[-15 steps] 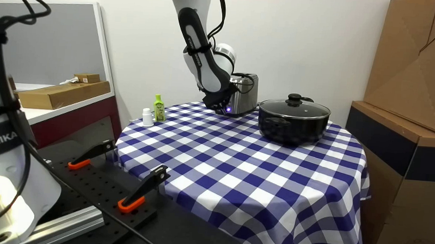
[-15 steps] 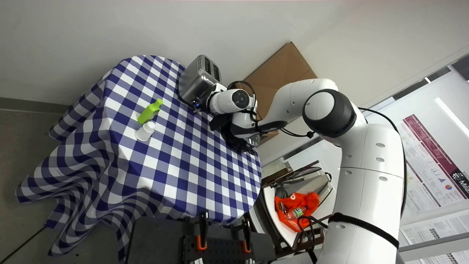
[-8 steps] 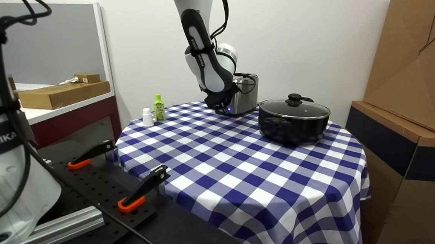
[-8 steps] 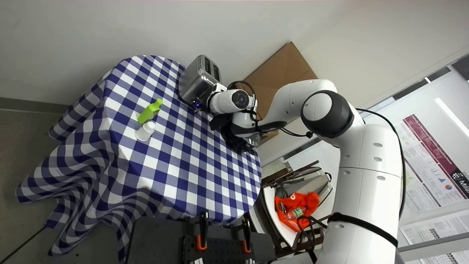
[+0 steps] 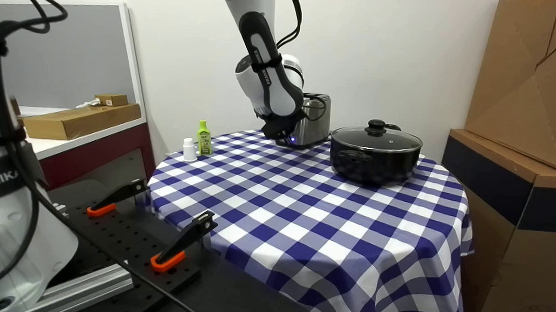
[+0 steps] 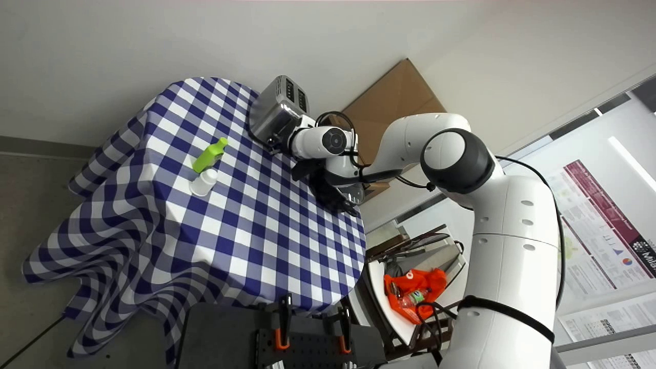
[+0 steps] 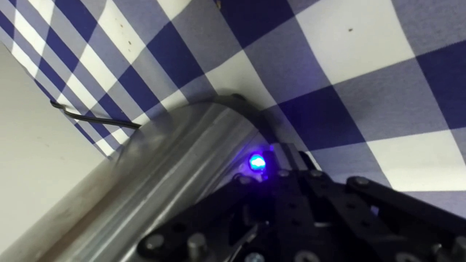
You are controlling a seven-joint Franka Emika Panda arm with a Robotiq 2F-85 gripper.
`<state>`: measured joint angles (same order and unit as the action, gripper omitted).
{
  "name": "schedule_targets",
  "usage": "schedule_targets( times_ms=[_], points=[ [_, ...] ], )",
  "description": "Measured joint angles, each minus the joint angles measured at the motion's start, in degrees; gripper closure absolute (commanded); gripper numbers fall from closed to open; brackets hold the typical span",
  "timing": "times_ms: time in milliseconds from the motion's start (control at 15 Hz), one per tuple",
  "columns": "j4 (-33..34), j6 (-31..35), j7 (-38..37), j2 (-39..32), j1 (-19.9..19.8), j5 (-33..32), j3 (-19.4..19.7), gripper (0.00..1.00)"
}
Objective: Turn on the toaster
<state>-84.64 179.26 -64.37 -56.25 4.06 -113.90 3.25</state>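
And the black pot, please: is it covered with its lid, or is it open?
Covered: an exterior view shows the lid seated on the black pot, its knob on top.

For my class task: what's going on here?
A robot arm holds its gripper beside a glowing blue light, low at one end of the silver toaster, apparently to turn it on. Whether gripper and toaster touch, or the toaster is on, I can't tell. A lidded black pot stands on the checked tablecloth.
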Motion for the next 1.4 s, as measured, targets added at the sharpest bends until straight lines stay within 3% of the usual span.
schedule_targets(
  times_ms=[1400],
  points=[
    [0.71, -0.86, -0.02, -0.22, -0.64, -0.54, -0.74, 1.0]
  ],
)
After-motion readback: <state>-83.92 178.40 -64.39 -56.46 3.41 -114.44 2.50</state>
